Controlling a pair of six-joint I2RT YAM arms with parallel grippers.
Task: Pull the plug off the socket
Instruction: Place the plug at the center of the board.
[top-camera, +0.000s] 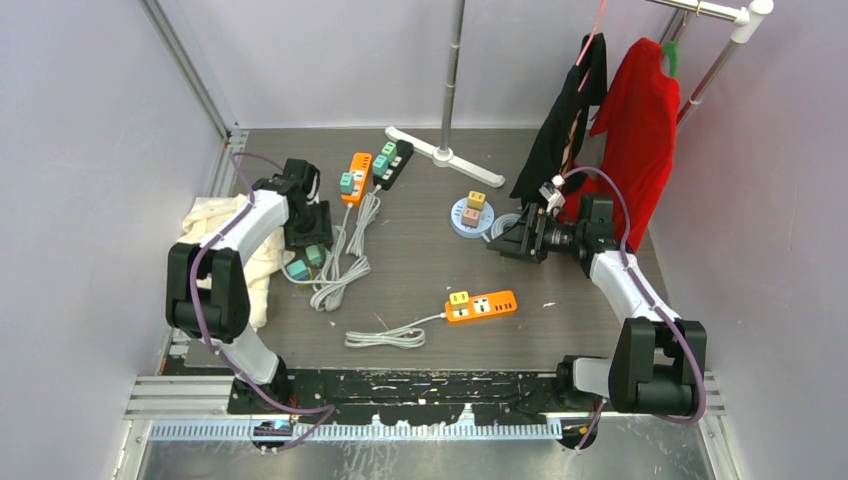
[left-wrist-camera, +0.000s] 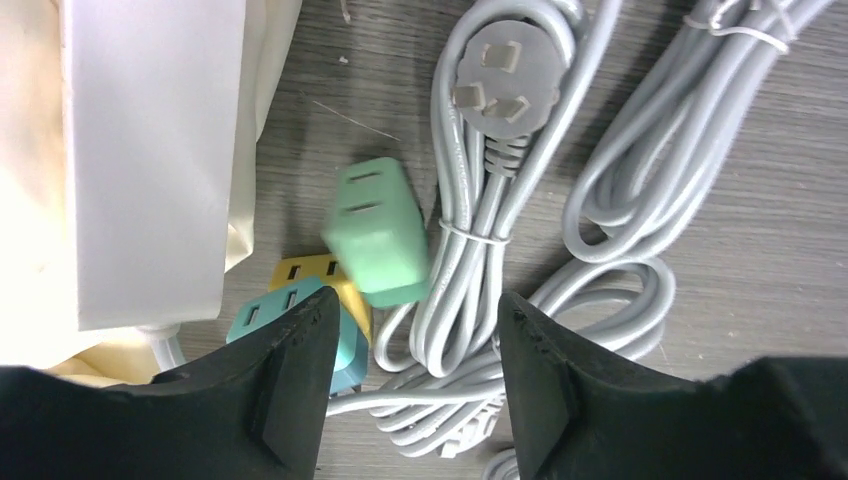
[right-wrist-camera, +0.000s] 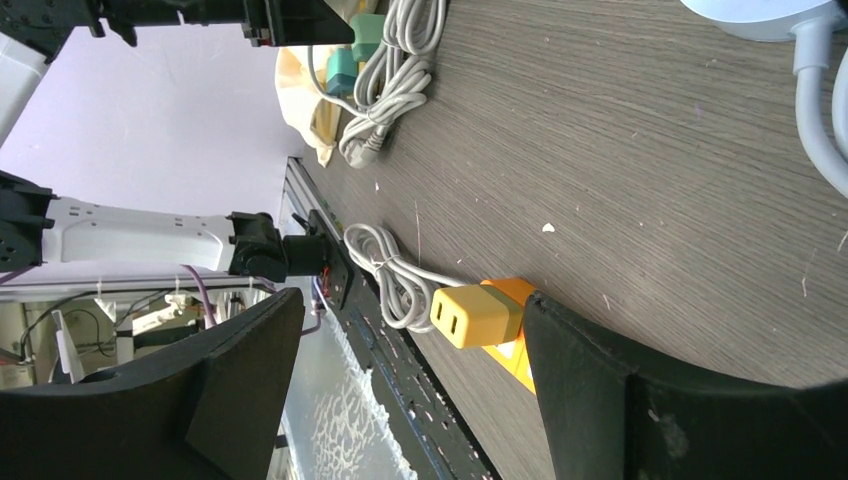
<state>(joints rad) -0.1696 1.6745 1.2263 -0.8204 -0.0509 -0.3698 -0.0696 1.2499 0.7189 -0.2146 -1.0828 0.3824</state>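
Done: we count three plugs loose on the bench (top-camera: 420, 260) at the left, so we judge the job partly finished: the green plug (left-wrist-camera: 377, 232), a loose yellow plug (left-wrist-camera: 305, 268) and a teal plug (left-wrist-camera: 270, 310).
Left: plugs sit in the far orange strip (top-camera: 358, 170), the black strip (top-camera: 397, 160), the round socket (top-camera: 470, 220) and the near orange strip (top-camera: 488, 305), which carries a seated yellow plug (right-wrist-camera: 477, 314).
Green plug, place: just beside the grey cable coil (left-wrist-camera: 470, 250), beyond the left fingertips and blurred.
Green plug, facing: its slotted face is turned up and away from the fingers; its long axis runs roughly in line with the gripper's reach, slightly tilted.
Left gripper (left-wrist-camera: 415, 305): fingers apart, holding nothing.
Right gripper (right-wrist-camera: 412, 305): spread wide and empty, hanging near the round socket.
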